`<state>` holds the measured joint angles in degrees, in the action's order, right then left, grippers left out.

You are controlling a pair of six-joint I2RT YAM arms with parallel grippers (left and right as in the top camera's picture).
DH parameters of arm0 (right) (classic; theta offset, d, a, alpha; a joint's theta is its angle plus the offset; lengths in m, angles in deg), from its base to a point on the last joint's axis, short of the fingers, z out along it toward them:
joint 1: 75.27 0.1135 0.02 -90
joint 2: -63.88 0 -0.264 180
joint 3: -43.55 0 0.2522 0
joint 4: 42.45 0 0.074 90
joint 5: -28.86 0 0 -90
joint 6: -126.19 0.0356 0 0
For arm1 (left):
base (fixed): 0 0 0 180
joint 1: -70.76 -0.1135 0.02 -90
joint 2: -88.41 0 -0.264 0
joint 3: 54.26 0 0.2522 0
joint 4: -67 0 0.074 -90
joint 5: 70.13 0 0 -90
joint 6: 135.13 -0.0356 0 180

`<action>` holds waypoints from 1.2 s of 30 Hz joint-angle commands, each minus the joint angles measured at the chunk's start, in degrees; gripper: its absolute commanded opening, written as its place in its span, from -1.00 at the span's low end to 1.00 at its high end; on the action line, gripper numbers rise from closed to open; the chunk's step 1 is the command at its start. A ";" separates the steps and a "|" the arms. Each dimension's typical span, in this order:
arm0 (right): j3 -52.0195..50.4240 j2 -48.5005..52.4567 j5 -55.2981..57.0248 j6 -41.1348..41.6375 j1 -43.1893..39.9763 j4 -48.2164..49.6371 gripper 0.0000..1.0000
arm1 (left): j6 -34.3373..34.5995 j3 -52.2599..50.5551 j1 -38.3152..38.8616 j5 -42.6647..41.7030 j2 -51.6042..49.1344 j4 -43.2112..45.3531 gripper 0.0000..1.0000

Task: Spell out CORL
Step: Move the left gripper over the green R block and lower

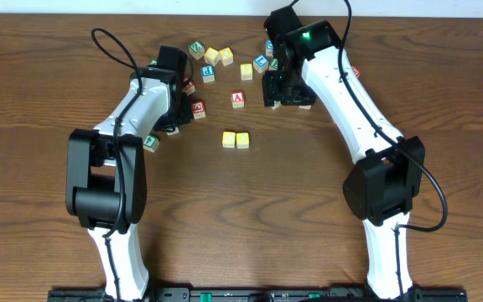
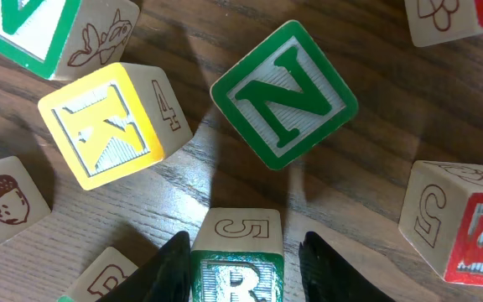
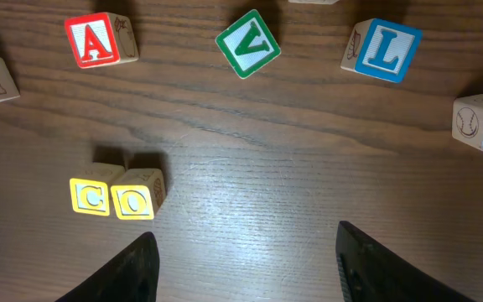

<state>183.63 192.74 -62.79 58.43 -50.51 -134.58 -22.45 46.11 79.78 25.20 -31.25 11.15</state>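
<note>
C and O: the C block [image 3: 90,197] and O block [image 3: 132,201] touch side by side on the wooden table [image 1: 309,210], with C on the left in the right wrist view.
Right gripper [image 3: 246,235]: fingers spread wide, holding nothing, over bare wood near the O block.
Left gripper [image 2: 243,243]: fingers spread on either side of the R block [image 2: 236,281], with a narrow gap on one side.
R block: on the table among loose blocks, green letter up.
L block [image 3: 382,50]: blue, beyond the right gripper, well apart from the pair.
Farther: a green N block [image 2: 285,94] and a yellow K block [image 2: 107,126] lie beyond the R block.
</note>
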 commanded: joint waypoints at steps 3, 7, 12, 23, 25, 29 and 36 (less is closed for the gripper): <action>1.18 -1.79 0.68 -0.70 -0.28 -0.13 0.24 | 0.42 -1.05 -0.31 0.94 -0.96 -0.02 -0.17; 1.18 -1.79 0.68 -0.70 -0.28 -0.15 0.25 | 0.57 -1.29 -0.31 0.94 -0.96 0.00 -0.17; 1.18 -1.79 0.70 -0.72 -0.28 -0.15 0.26 | 0.57 -1.40 -0.31 0.94 -0.96 0.09 -0.17; 1.18 -1.79 0.68 -1.36 -0.28 -0.11 0.27 | 0.61 -1.75 -0.31 0.94 -0.96 0.35 -0.17; 1.18 -1.79 0.68 -1.36 -0.28 -0.11 0.27 | 0.90 -2.19 -0.31 0.94 -0.96 0.52 -0.21; 1.18 -1.79 0.85 -1.75 -0.31 -0.13 0.28 | 1.29 -2.86 -0.31 0.94 -0.96 0.90 -0.31; 1.18 -1.79 1.44 -1.77 -0.46 -0.13 0.22 | 1.20 -2.80 -0.31 0.96 -0.90 1.73 -0.40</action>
<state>183.63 192.74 -62.57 57.45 -50.51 -134.60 -21.54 43.80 79.78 25.20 -31.29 12.79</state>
